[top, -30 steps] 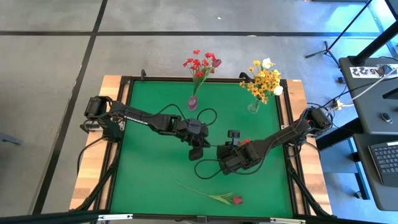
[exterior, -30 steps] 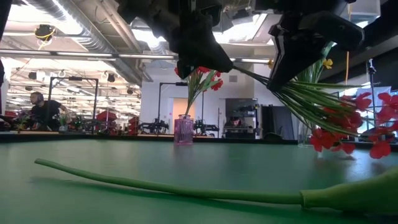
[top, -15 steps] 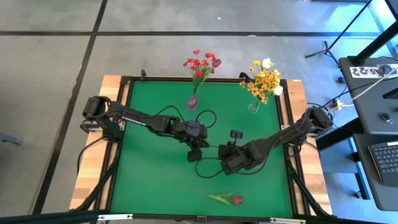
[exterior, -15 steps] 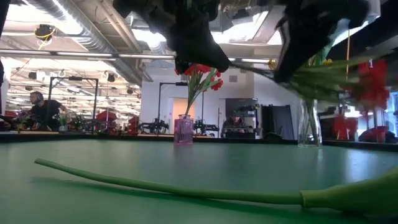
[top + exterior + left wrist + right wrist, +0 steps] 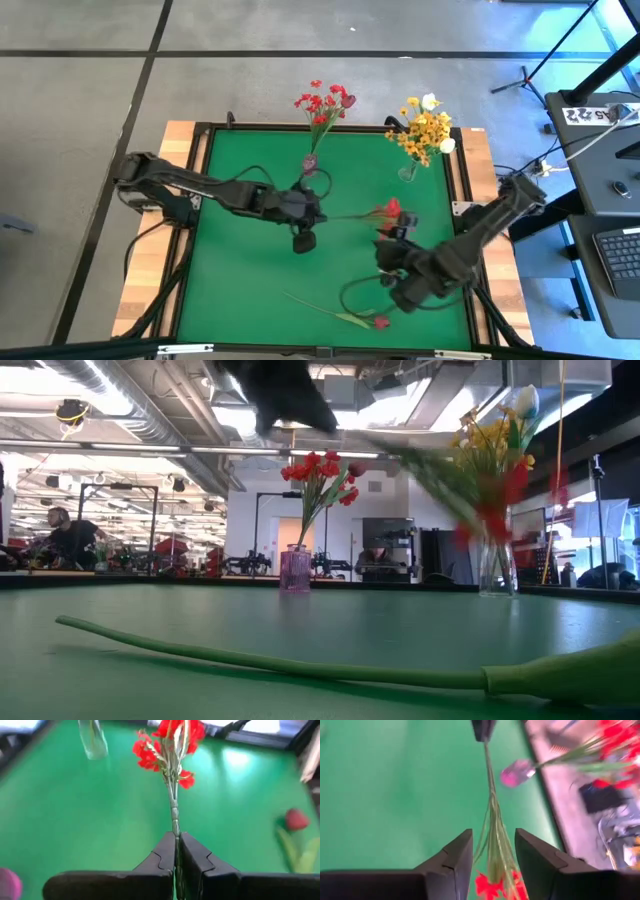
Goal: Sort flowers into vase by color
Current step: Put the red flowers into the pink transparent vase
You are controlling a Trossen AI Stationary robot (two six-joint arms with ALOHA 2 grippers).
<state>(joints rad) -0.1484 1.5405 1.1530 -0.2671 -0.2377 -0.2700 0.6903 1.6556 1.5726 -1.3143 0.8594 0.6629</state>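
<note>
The green felt-covered table (image 5: 250, 270) is being occupied by both dark arms and all the flowers. Away from both grippers, at the far edge of the table, a clear glass vase of yellow-orange blossom clusters with white buds (image 5: 424, 128) is being displayed, and beside it a small purple glass vase of red blossom clusters (image 5: 322, 106) is being displayed; both vases are standing upright.

The left gripper (image 5: 177, 851) is being held above the middle of the table, just short of the purple vase. Its two dark fingers (image 5: 161, 856) are being pressed together on the thin green stem of a red blossom cluster stem (image 5: 172, 750), which is being carried roughly level above the felt. The stem is being extended from the left fingertips toward the right arm, with the red blossoms at the far end.

The right gripper (image 5: 493, 849) is being held above the table on the near right side, well apart from both vases. Its fingers (image 5: 455, 856) are being kept spread, one on each side of the blossom end of the same stem; no contact with the stem is being shown. In the high view the red blossoms (image 5: 389, 211) are being seen between the two grippers, just beyond the right gripper.

A single dark red bud on a long green stem (image 5: 345, 317) is lying flat on the felt near the front edge, just beside the right gripper and well apart from the left one.
</note>
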